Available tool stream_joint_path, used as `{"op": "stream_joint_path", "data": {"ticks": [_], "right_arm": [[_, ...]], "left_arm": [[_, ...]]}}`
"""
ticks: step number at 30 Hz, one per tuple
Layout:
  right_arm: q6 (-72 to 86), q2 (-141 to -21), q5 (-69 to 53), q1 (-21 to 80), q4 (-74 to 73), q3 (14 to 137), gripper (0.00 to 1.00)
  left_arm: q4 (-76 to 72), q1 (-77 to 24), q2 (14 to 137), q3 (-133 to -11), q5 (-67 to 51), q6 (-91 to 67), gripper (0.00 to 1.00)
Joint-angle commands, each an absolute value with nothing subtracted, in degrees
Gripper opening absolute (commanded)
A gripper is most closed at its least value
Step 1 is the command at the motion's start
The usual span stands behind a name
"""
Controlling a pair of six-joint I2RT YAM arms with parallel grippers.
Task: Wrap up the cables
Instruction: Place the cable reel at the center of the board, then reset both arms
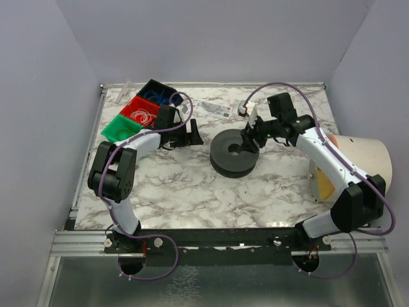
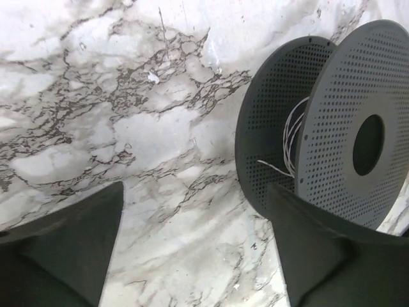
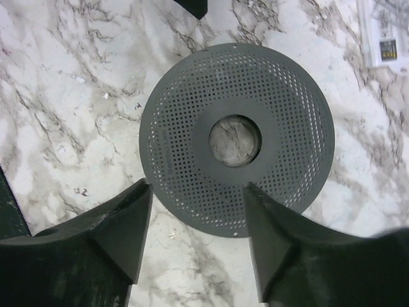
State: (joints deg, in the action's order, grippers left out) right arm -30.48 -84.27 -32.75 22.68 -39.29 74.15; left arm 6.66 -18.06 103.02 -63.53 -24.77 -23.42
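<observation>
Spool (image 1: 223, 158) mid-table; bins (image 1: 137, 112) far-left corner; open marble (image 1: 179, 192) between.

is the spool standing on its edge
No, the spool lies flat on the table, broad side up.

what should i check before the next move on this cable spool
1. Spool lying flat on the table: ok.
2. Left tool open, nothing in it, beside the spool: ok.
3. Right tool open, nothing in it, over the spool's rim: ok.
4. Cable fully wound in: not ok, a loose end pokes out between the flanges.
5. How tightly the turns sit: cannot tell.
</observation>
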Motion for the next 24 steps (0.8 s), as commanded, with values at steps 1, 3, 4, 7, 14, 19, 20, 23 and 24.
{"op": "stream_joint_path", "data": {"ticks": [1, 3, 4, 7, 14, 19, 20, 23, 24], "right_arm": [[-30.1, -78.8, -33.6, 20.4, -39.9, 72.9, 0.86], [-29.3, -76.4, -32.3, 20.0, -40.4, 72.1, 1.0], [-28.6, -74.9, -31.2, 20.0, -40.5, 71.7, 1.0], [-26.3, -70.6, -26.0, 19.9, -40.2, 69.9, 1.0], [-23.0, -57.6, -10.9, 19.9, -38.6, 65.6, 1.0], [-16.4, -41.4, -5.9, 19.9, -32.0, 59.9, 1.0], [-15.5, -38.6, -4.8, 19.9, -32.0, 59.9, 1.0], [-16.1, -32.5, -1.3, 19.8, -34.3, 59.9, 1.0], [-17.7, -30.4, -1.4, 19.8, -35.2, 59.0, 1.0]], "left_arm": [[10.0, -17.8, 98.2, -67.9, -21.7, -18.0, 0.99], [11.4, -17.8, 96.1, -69.2, -20.7, -15.2, 0.99], [12.2, -17.8, 94.9, -70.0, -20.2, -13.4, 0.99], [16.8, -17.8, 90.9, -72.7, -19.8, -5.0, 0.99], [28.3, -15.3, 75.6, -73.2, -20.5, 14.0, 0.99], [32.6, -14.9, 64.5, -70.4, -13.7, 12.4, 0.99], [33.1, -14.9, 62.2, -69.8, -12.6, 12.5, 0.99], [34.6, -14.3, 54.8, -65.8, -13.6, 15.9, 0.99], [36.3, -13.8, 53.0, -65.0, -14.9, 17.7, 0.99]]}}
